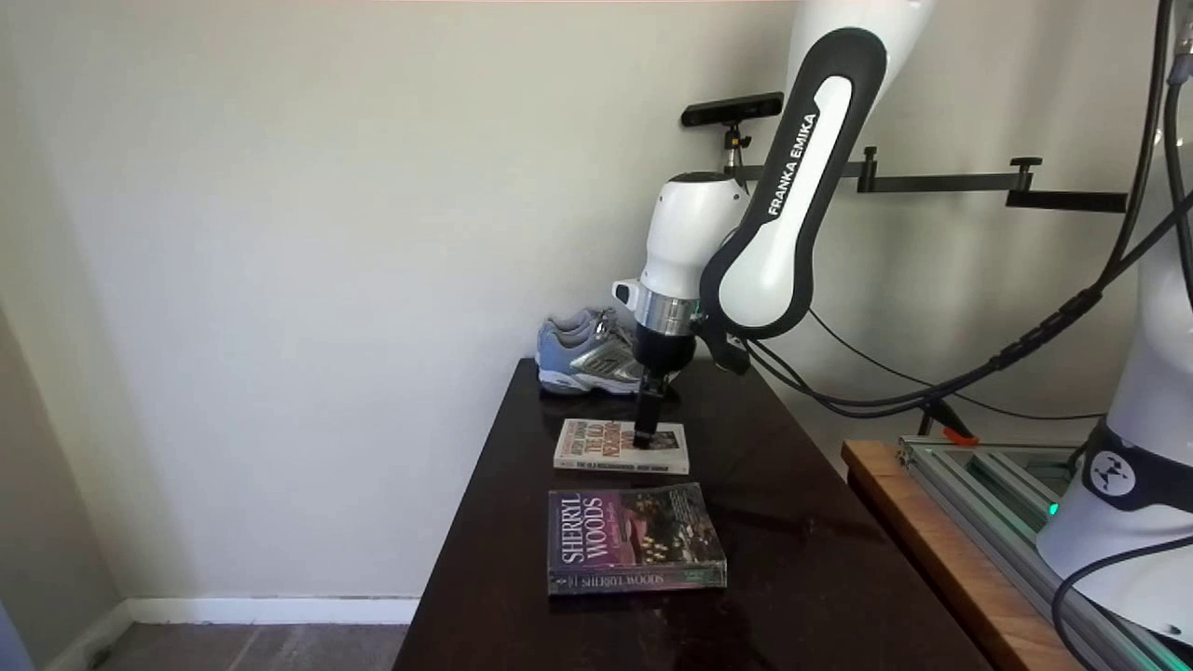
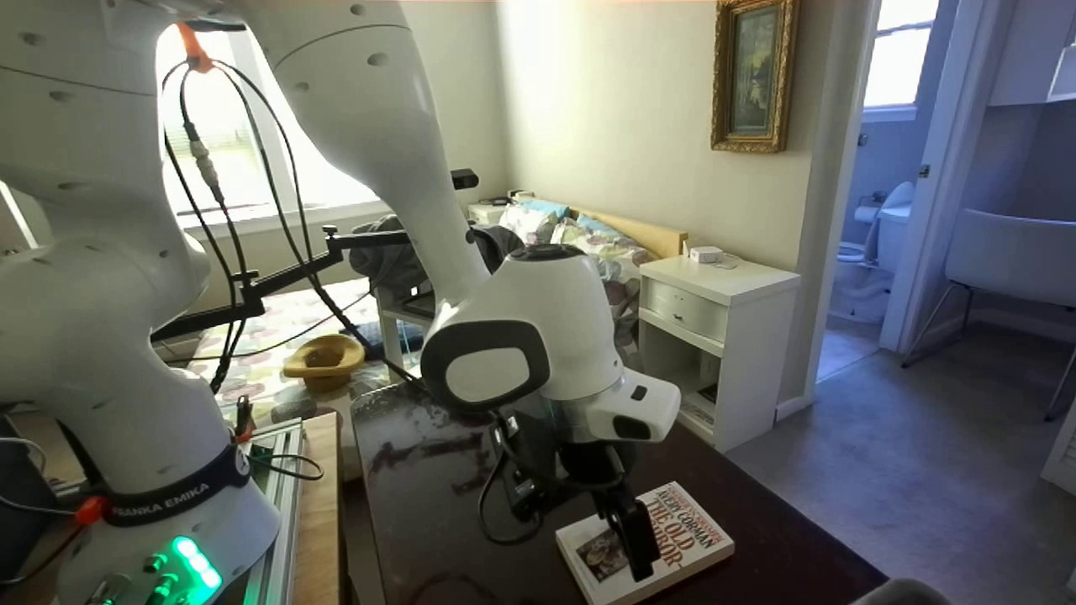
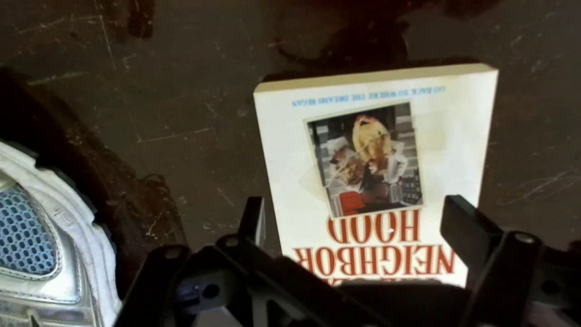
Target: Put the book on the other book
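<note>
the tool (image 3: pixel 356 217) hangs over the cream book (image 1: pixel 596 445), jaws spread wide, presumably to straddle its shorter width. that book lies flat on the counter (image 1: pixel 792 568), near but apart from the larger dark book (image 1: pixel 637 539), whose broad cover should suit stacking.

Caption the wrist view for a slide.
Open gripper at the pale book on a dark table, part of a shoe showing at the left edge.
</note>
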Controlling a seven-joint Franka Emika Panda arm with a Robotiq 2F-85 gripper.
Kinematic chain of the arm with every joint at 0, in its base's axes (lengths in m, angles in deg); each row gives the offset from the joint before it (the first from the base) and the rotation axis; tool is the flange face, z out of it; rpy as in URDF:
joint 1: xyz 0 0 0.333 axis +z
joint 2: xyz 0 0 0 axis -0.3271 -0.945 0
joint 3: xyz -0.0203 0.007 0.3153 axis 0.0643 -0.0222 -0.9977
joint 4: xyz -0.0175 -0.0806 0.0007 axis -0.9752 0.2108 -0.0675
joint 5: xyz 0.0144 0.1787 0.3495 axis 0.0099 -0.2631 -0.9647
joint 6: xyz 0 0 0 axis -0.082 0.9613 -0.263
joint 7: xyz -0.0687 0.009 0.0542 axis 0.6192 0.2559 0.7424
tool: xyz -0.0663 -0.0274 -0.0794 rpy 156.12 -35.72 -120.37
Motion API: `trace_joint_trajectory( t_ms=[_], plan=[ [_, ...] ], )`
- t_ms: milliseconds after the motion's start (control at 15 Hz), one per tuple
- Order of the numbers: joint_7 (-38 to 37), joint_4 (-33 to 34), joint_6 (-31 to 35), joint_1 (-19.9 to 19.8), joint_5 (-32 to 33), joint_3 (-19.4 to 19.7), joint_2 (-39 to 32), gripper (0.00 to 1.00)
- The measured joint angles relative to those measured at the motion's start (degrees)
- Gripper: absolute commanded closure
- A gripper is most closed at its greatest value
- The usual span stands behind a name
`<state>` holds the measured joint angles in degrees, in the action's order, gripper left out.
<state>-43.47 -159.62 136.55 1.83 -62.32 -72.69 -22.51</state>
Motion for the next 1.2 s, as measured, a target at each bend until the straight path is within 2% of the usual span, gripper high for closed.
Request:
trace_joint_trajectory(
  t_ms=[200,333,600,733,933,1200],
  plan=[
    [2.24,0.08,-0.05,-3.88,-1.35,-2.82,0.0,0.0],
    [5.34,0.1,-0.21,-7.91,-3.34,-6.54,0.0,0.0],
    [15.32,0.6,-1.5,-22.24,-9.93,-21.2,-0.26,0.0],
    [18.57,1.44,-3.05,-27.96,-10.69,-26.08,-0.64,0.0],
    [21.13,2.78,-6.07,-31.36,-10.69,-27.28,-0.72,0.0],
    [23.01,4.19,-9.78,-31.19,-10.77,-25.69,-0.81,0.0]
  ],
)
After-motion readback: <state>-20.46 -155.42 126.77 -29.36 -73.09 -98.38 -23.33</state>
